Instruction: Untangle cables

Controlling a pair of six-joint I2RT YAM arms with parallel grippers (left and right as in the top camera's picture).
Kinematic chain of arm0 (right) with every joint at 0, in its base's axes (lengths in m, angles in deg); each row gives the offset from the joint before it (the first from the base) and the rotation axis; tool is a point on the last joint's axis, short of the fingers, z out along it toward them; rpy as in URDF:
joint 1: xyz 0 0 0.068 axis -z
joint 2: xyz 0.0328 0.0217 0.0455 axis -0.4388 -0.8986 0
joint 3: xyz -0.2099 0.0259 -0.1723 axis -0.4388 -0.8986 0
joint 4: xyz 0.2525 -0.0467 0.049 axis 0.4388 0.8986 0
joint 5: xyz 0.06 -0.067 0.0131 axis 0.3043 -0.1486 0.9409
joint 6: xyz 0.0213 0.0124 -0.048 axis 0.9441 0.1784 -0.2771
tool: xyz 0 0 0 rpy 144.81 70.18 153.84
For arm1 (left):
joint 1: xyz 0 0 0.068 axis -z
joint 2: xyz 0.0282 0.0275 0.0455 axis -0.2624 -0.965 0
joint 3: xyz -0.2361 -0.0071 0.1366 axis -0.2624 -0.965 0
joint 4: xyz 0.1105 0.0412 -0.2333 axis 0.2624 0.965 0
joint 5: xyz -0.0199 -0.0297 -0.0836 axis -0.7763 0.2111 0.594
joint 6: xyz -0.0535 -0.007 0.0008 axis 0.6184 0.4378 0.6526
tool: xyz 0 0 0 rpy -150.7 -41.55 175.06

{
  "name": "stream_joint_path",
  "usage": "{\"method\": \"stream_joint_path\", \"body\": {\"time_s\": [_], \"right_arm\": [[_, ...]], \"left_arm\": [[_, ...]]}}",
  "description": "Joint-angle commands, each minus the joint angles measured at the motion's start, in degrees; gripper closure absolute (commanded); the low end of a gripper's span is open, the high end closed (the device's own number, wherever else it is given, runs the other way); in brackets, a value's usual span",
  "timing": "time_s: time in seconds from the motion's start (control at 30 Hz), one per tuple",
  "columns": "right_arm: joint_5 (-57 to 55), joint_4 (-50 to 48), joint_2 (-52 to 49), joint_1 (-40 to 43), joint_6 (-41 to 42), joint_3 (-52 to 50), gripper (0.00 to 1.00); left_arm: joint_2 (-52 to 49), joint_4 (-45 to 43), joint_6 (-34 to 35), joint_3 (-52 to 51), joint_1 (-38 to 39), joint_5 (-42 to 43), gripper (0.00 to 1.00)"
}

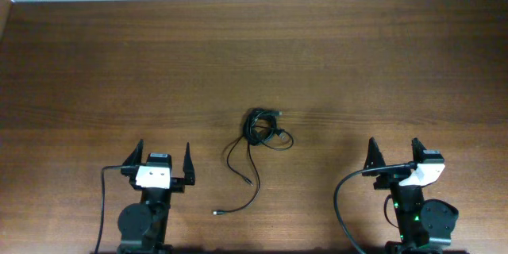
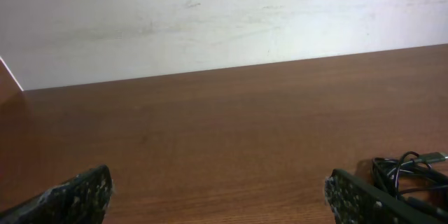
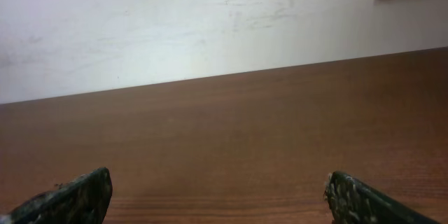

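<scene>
Fingers of left gripper point(image 1: 163, 144) wide apart, empty, right gripper point(image 1: 393, 140) likewise, cables point(image 1: 266, 127) untouched

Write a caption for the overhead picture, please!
Tangled black cables lie on the wooden table between the open left end effector and right end effector.

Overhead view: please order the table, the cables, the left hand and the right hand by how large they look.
1. table
2. cables, by their span
3. left hand and right hand: look alike, unranked
</scene>
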Motion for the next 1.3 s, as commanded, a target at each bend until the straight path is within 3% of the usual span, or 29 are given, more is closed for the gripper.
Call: {"method": "stream_joint_path", "body": {"time_s": [0.0, 0.1, 0.27, 0.57, 0.73, 0.97, 1.27], "right_arm": [[1.16, 0.22, 0.07, -0.52, 0.66, -0.28, 0.02], [1.16, 0.22, 0.07, -0.52, 0.66, -0.28, 0.02], [1.16, 0.22, 0.07, -0.52, 0.66, -0.28, 0.02], [1.18, 0.22, 0.07, -0.52, 0.66, -0.28, 0.02], [1.16, 0.22, 0.07, -0.52, 0.66, -0.28, 0.02], [1.16, 0.22, 0.07, -0.52, 0.66, -0.28, 0.02], [1.16, 0.22, 0.07, -0.52, 0.66, -0.28, 0.02]], "left_arm": [[0.44, 0.24, -0.76, -0.22, 0.28, -0.59, 0.01], [0.44, 0.02, -0.74, -0.22, 0.28, -0.48, 0.01], [0.44, -3.41, -0.74, -0.22, 0.28, 6.95, 0.01], [-1.99, -1.22, -0.74, 5.11, 0.28, 6.99, 0.01], [-10.29, 0.59, -0.74, 11.08, 0.28, 7.19, 0.01], [-29.64, 5.22, -0.74, 25.68, 0.28, 11.41, 0.01], [-53.92, 27.45, -0.74, 49.94, 0.28, 18.58, 0.01]]}}
